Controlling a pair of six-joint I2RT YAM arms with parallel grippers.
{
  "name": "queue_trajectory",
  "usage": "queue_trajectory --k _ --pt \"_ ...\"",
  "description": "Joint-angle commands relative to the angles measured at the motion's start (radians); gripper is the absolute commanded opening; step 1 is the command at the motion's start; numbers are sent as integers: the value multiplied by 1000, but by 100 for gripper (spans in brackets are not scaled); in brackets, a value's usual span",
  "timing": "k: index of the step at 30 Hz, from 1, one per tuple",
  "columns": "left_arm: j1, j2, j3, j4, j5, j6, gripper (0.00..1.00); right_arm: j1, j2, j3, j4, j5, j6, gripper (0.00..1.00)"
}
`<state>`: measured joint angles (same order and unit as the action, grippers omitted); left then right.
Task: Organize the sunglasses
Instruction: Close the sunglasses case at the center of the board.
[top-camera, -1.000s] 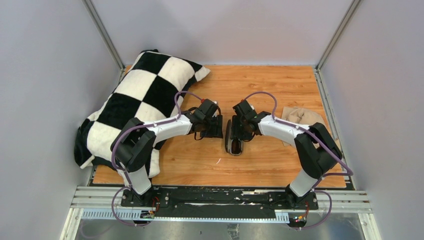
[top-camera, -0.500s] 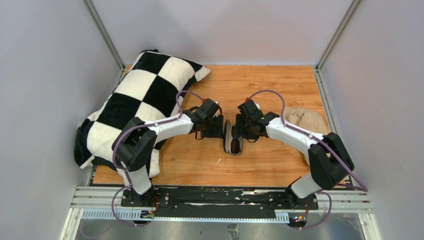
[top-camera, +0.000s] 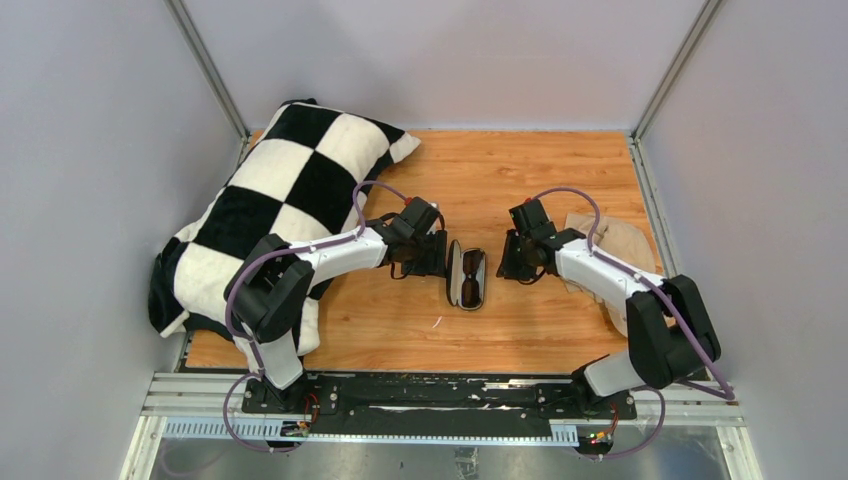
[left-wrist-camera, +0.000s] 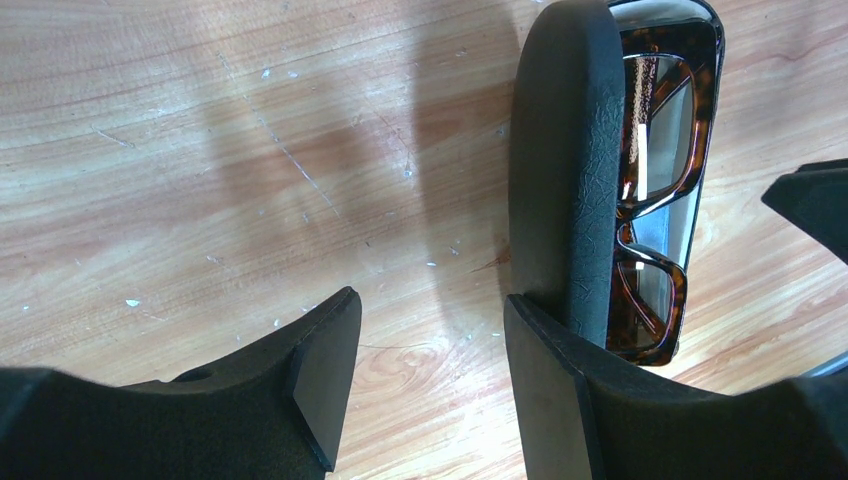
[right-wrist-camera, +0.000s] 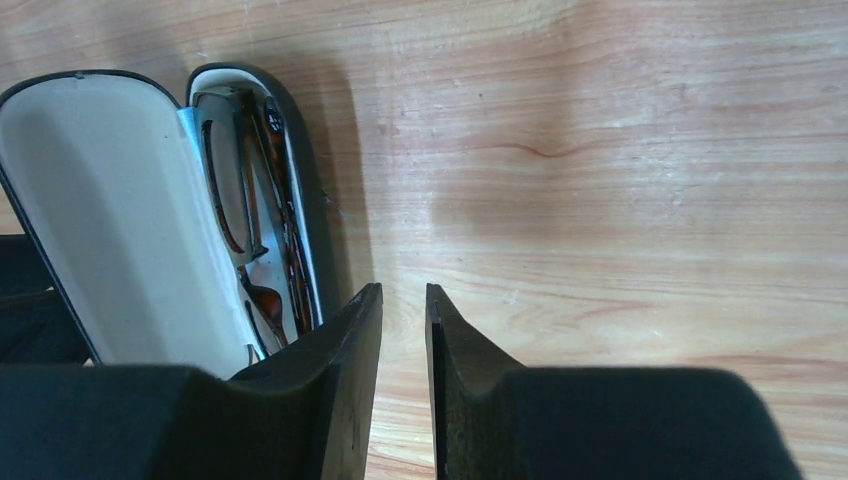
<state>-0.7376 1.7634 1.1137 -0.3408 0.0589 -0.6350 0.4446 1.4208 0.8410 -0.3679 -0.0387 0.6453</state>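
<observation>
Left claw is standing wide, nothing between the tips. In the left wrist view I am seeing bare wood in the gap, and the inner finger is lying against the outer shell of the case lid; whether it is pressing, I cannot tell.

Right claw is sitting narrow, with only a thin slit between the tips, and it is gripping nothing. From above it is hovering near the right side of the case, and a strip of bare surface is showing between them.

Sunglasses are lying folded inside the open case, in the shallow half that is resting flat on the wood. The left wrist view is showing a tortoiseshell-brown frame with dark lenses. The right wrist view is showing the folded arms on top and the beige-lined lid standing raised on the side toward the left claw. A sliver of pale blue cloth is peeking out along the hinge side beside the glasses.

I am also noting a black-and-white checked pillow lying over the far-left corner, and a crumpled beige cloth sitting at the right edge behind the right arm.
</observation>
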Motion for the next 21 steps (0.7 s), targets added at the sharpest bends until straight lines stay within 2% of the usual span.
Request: queue_trajectory --k 1,4,8,12,21 --pt "-15 -6 30 -15 -1 13 61 -21 38 -8 37 -84 10 27" --pt "-18 -7 40 -28 -3 16 60 -21 42 -14 70 -121 16 27" --pt "-19 -11 46 -33 -7 16 60 -22 40 -20 98 -138 30 33" --pt "-19 -10 50 -33 -2 15 60 -21 66 -16 119 -163 36 33" --pt "-23 -35 53 -31 10 13 60 -21 140 -16 145 -176 39 21"
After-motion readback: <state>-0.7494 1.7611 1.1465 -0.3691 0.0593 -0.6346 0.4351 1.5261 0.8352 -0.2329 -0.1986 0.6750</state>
